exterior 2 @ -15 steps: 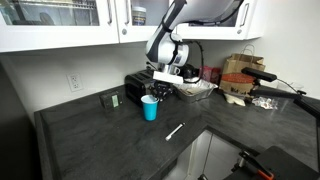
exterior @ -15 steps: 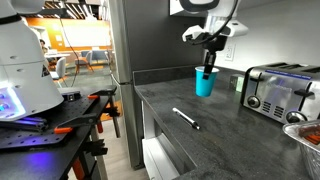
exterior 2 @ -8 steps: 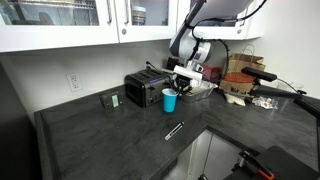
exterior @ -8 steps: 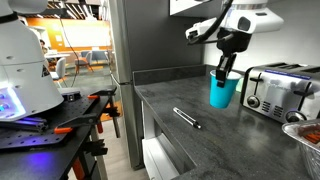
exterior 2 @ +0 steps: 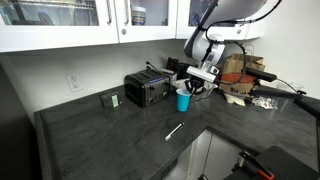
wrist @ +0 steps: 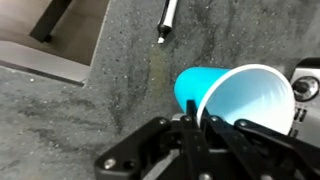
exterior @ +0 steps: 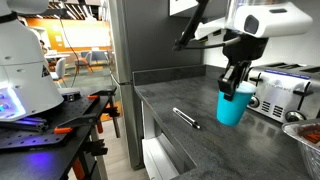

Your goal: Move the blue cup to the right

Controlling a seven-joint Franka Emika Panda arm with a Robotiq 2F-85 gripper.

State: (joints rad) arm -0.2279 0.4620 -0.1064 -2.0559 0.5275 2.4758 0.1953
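The blue cup [exterior: 232, 107] is a small turquoise plastic cup, held upright above the dark countertop [exterior: 185, 145]. My gripper [exterior: 236, 87] is shut on its rim, one finger inside and one outside. In an exterior view the cup [exterior 2: 183, 101] hangs in front of the chrome toaster [exterior 2: 145, 89], to its right. In the wrist view the cup [wrist: 235, 98] fills the right half, its rim pinched by my gripper [wrist: 197, 124].
A white pen with a black part near its tip [exterior: 186, 118] lies on the counter, also in the wrist view [wrist: 167, 17] and an exterior view [exterior 2: 174, 131]. The toaster [exterior: 283, 90] stands behind the cup. A foil tray [exterior 2: 202, 88], cardboard boxes [exterior 2: 238, 72] and the counter's front edge [exterior: 150, 130] are near.
My gripper has carried the blue cup sideways along the counter, away from its spot beside the wall and past the toaster's front, lifted off the surface. The pen has not moved.
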